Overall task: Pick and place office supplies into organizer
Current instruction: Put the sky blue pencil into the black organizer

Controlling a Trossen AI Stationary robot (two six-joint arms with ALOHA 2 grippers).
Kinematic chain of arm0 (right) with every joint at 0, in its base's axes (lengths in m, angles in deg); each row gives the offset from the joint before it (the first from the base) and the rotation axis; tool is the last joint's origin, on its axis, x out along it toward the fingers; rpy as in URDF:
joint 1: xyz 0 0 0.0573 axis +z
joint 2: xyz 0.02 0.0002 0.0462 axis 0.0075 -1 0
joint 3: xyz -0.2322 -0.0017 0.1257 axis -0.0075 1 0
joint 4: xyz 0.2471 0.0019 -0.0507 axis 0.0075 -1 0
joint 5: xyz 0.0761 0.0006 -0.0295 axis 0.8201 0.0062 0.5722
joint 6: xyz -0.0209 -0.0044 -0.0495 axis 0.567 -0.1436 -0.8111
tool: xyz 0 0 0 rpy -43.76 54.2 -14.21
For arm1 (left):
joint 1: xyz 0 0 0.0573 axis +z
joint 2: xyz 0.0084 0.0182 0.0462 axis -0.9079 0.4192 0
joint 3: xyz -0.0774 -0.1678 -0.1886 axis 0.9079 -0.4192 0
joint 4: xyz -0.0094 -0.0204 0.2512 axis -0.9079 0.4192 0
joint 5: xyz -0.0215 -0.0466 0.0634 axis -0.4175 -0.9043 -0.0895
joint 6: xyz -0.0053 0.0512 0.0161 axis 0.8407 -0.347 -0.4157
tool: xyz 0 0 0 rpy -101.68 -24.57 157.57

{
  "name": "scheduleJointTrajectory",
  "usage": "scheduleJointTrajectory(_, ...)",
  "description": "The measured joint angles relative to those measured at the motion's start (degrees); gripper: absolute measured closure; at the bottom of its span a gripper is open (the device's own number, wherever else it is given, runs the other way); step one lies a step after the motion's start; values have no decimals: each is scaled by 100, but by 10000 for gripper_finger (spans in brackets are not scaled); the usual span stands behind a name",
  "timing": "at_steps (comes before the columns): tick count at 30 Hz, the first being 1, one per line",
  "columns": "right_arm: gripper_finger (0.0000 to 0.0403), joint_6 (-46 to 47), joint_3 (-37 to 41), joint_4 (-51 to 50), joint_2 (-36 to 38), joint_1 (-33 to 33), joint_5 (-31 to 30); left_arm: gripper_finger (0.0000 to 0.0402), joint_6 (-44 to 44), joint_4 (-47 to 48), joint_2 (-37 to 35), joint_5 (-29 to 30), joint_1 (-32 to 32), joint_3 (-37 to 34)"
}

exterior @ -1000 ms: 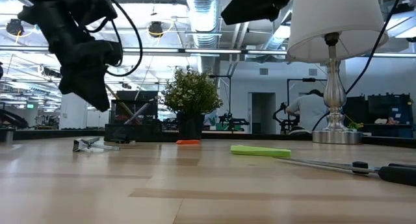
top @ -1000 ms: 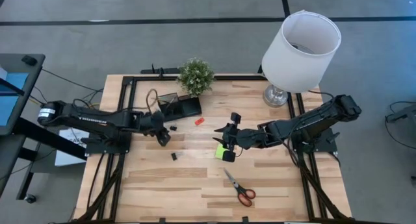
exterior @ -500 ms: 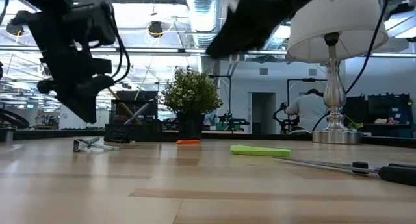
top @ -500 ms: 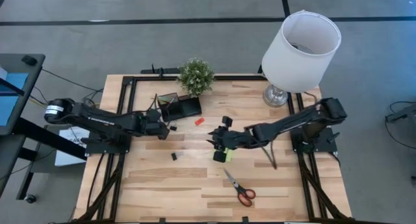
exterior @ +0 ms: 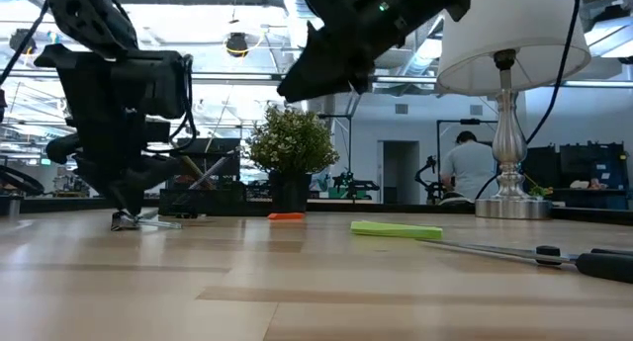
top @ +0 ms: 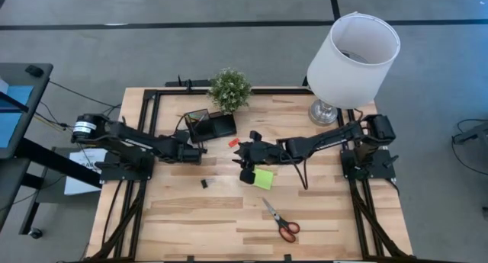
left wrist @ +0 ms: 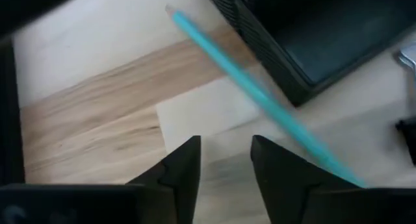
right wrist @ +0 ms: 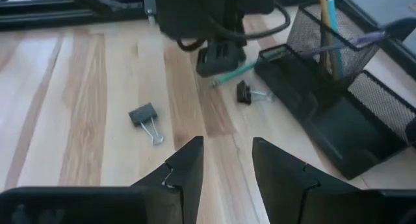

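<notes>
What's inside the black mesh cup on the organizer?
Inside the mesh cup stand a yellow pencil, a teal pen and a purple pen. Its bottom is hidden.

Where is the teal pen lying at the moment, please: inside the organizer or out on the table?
Out: the teal pen lies on the wooden table, beside the black organizer.

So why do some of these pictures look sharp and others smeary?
In the left wrist view the teal pen and the organizer look soft and smeared. In the low view the near table is blurred, with bright ceiling lights behind. The high view is evenly lit and crisp, with the lamp bulging at the frame's upper right. The right wrist view shows a binder clip fairly clearly.
</notes>
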Motion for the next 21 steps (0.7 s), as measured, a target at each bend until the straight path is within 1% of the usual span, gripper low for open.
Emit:
scheduleJointTrajectory(3,276,-13,-6,-63,-22,-27,30,244,248,6,87,39,29,22)
scheduleJointTrajectory(6,276,-13,-19,-169,-24,-27,31,236,388,195,75,-1,32,115)
scheduleJointTrajectory(8,276,-14,-20,-320,-24,-25,30,238,566,294,62,-81,38,188)
scheduleJointTrajectory(12,276,-20,-18,-411,-24,-40,28,251,788,206,42,-189,33,342)
scheduleJointTrajectory(16,276,-26,-20,-446,-24,-100,19,261,762,105,42,-171,33,519)
scheduleJointTrajectory(21,276,-22,-17,-675,-22,-208,-6,264,753,75,40,-130,33,701)
